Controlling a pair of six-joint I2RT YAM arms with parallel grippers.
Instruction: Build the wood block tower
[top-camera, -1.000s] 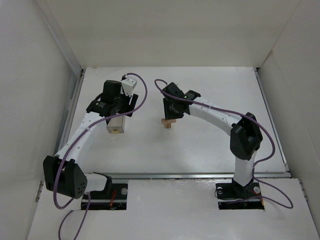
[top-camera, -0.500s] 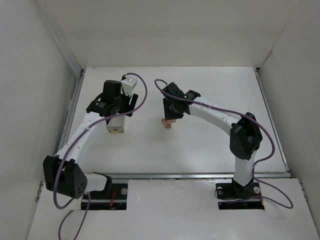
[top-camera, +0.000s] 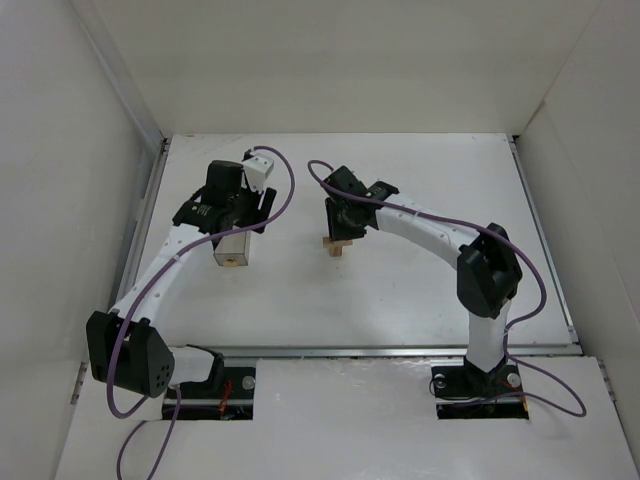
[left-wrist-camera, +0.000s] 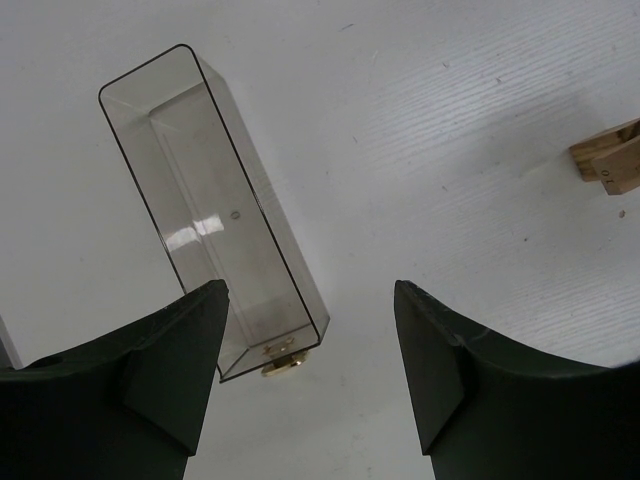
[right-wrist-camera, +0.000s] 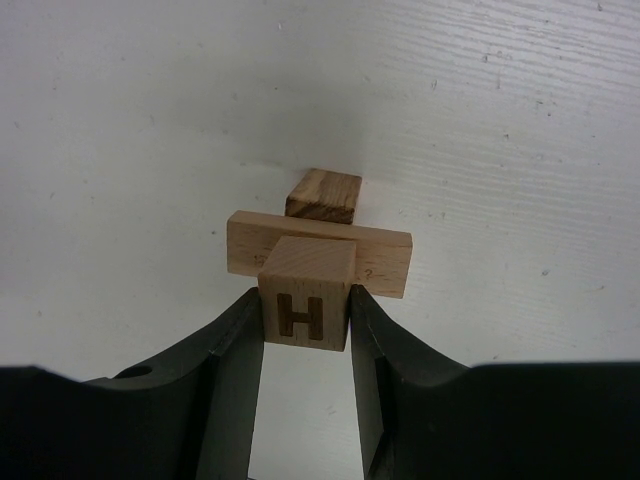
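Wood block tower (right-wrist-camera: 320, 258) crosses pale bars; right fingers (right-wrist-camera: 230, 370) pinch its lettered cube (right-wrist-camera: 305, 312).

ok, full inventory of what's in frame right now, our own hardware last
wood block tower: one, mostly light tan, mid-table under the right wrist.
H block: one, light tan with a dark H, between the right fingers, in front of the crossbar.
crossbar: one, light tan, part of the tower.
dark block: one, brown, just beyond the crossbar.
clear box: one, transparent, lying on the table left of the tower.
brass-coloured piece: one, at the box's near end.
table: one, white.
walls: white, around the table.
cables: purple, one along each arm.
left gripper: dark, open, over the box's near end.
right gripper: dark, shut on the H block.
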